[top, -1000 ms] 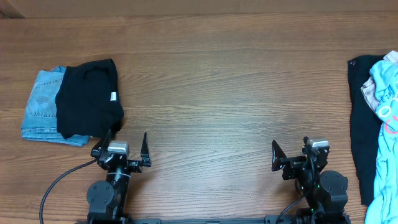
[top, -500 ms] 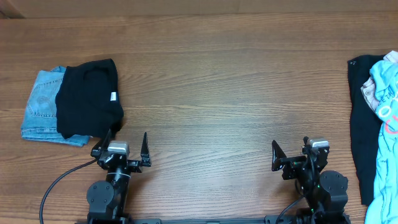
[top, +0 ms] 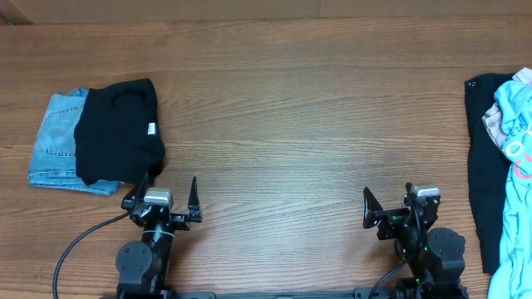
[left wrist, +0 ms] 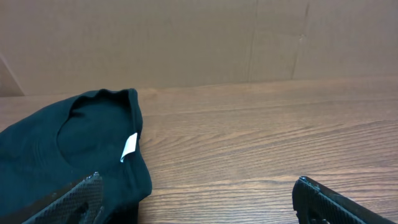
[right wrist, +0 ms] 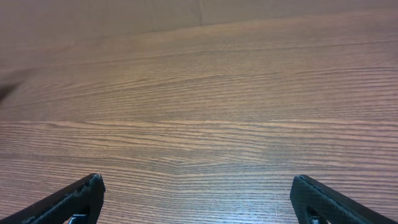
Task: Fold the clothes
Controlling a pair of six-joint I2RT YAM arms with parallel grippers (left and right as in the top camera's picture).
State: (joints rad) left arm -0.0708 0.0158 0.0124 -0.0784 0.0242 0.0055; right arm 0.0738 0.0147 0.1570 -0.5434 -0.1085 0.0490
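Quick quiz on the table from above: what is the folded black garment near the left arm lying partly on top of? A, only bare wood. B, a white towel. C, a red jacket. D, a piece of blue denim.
D: in the overhead view the black garment overlaps a piece of blue denim, which sticks out on its outer side.

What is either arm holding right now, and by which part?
Nothing. The left gripper and right gripper both show open, empty jaws; the black garment lies ungripped.
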